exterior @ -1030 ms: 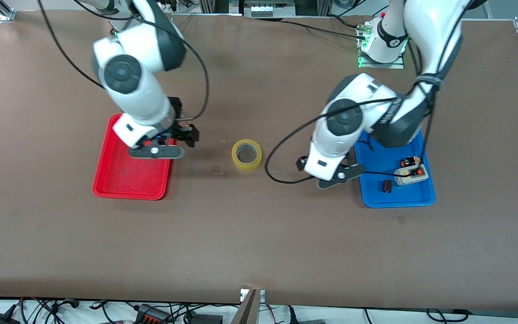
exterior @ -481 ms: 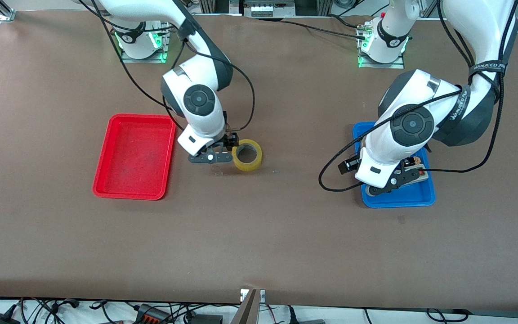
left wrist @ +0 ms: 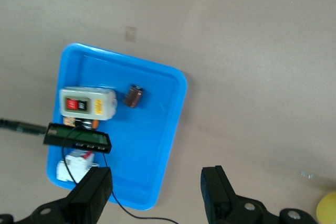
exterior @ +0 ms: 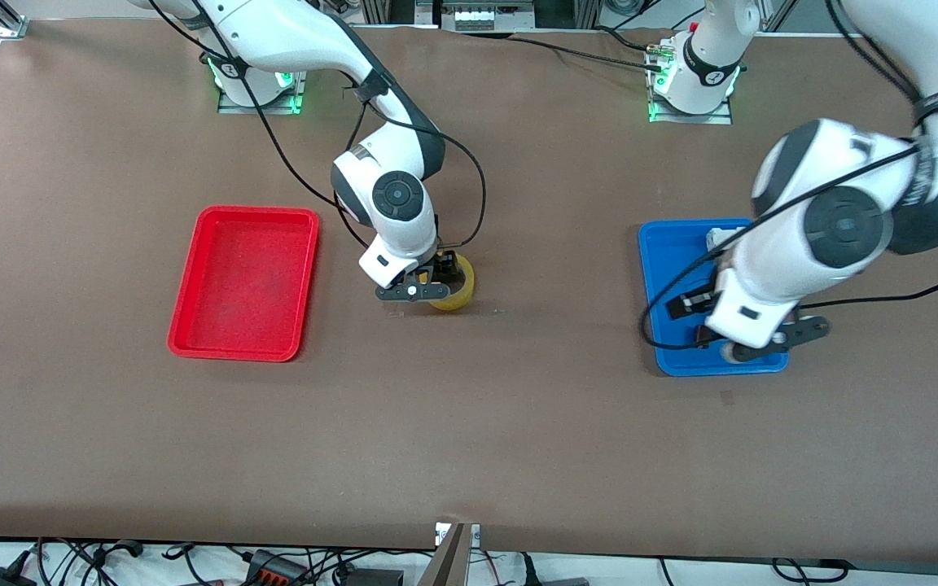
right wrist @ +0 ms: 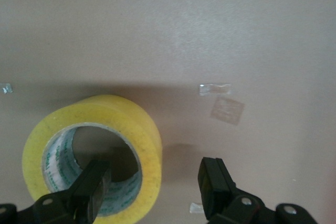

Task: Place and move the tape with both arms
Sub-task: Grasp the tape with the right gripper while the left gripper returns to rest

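Note:
The yellowish tape roll point(exterior: 459, 295) lies flat on the brown table, between the red tray and the blue tray. My right gripper point(exterior: 439, 275) is down at the roll. In the right wrist view the roll point(right wrist: 149, 145) sits under my open right gripper point(right wrist: 155, 192): one finger point(right wrist: 93, 186) is in the hole and the other point(right wrist: 215, 186) is outside the wall, so the jaws straddle the wall. My left gripper point(exterior: 752, 346) hangs open and empty over the blue tray's edge point(left wrist: 155, 195), away from the tape. A sliver of the roll shows in the left wrist view point(left wrist: 328, 208).
The red tray point(exterior: 184, 325) lies toward the right arm's end, with nothing in it. The blue tray point(exterior: 681, 362) holds a grey switch box point(left wrist: 86, 102), a small brown cylinder point(left wrist: 134, 96), a black part point(left wrist: 77, 137) and a white item point(left wrist: 73, 165). Clear tape scraps point(right wrist: 214, 88) lie beside the roll.
My right gripper has moved from over the red tray to the tape and come down around its wall. My left arm has swung away toward its own end, over the blue tray.

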